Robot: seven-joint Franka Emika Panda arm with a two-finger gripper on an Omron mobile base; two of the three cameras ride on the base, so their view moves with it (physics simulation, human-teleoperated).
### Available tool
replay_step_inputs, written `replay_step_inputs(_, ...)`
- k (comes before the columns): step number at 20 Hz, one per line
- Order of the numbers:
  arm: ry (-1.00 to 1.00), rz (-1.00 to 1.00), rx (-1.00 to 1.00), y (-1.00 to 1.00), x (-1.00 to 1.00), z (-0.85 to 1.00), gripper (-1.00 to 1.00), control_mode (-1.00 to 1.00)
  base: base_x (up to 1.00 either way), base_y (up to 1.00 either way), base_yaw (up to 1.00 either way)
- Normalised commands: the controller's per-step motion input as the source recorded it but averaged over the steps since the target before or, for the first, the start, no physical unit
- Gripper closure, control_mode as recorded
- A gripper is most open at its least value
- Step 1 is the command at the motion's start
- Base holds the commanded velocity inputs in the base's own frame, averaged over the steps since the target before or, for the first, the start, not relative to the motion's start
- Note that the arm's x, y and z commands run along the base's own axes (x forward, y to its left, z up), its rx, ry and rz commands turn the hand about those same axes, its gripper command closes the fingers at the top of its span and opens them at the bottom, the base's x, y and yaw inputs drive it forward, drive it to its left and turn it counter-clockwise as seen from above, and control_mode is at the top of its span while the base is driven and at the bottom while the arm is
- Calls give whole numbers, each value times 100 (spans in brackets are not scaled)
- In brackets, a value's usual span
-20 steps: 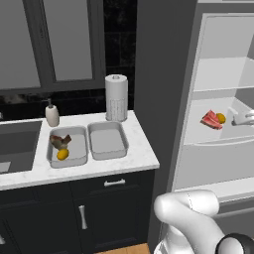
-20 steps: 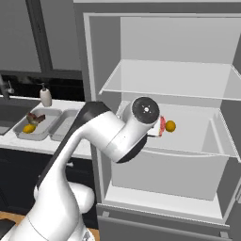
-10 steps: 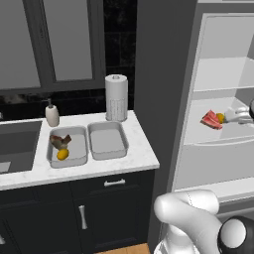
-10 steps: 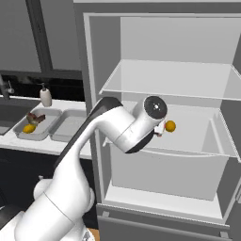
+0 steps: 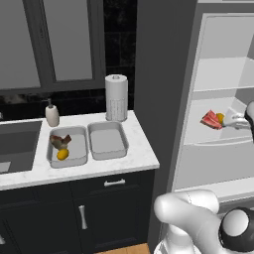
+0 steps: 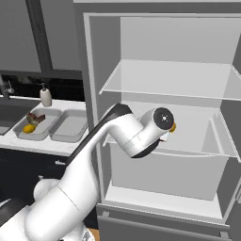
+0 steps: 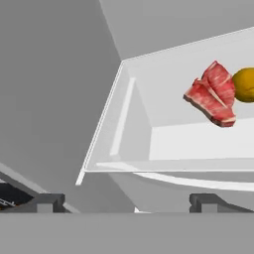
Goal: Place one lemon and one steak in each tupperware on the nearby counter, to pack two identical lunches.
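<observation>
Two grey tupperwares stand side by side on the counter (image 5: 144, 155). The left tupperware (image 5: 68, 153) holds a steak (image 5: 59, 141) and a lemon (image 5: 62, 155); the right tupperware (image 5: 106, 140) has nothing in it. On a white fridge shelf lie a second steak (image 5: 212, 119) (image 7: 212, 94) and, touching it, a second lemon (image 5: 220, 117) (image 7: 245, 85) (image 6: 173, 127). My gripper (image 5: 233, 122) (image 7: 126, 201) is open in front of the fridge shelf, still short of them, holding nothing. In the hand view the steak and lemon sit ahead, at the upper right.
A paper towel roll (image 5: 116, 97) and a soap dispenser (image 5: 52, 115) stand at the back of the counter, with a sink (image 5: 17, 144) to the left. The fridge stands open with a glass shelf (image 6: 164, 80) above and a drawer front (image 6: 164, 172) below.
The arm has swung further right and the hand has come closer to the steak and lemon on the fridge shelf. The jaws have stayed open. Nothing on the counter has moved.
</observation>
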Motion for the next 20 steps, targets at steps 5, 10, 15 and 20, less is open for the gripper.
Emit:
replay_step_inputs(5, 2, -5, 0, -30, 60, -1, -100, -100, 0, 0, 0)
replay_step_inputs(10, 0, 0, 4, -6, 4, -31, -100, -100, 0, 0, 0)
replay_step_inputs(15, 0, 0, 2, 0, 2, -26, -100, -100, 0, 0, 0)
replay_step_inputs(20, 0, 0, 1, 0, 14, -9, -100, -100, 0, 0, 0)
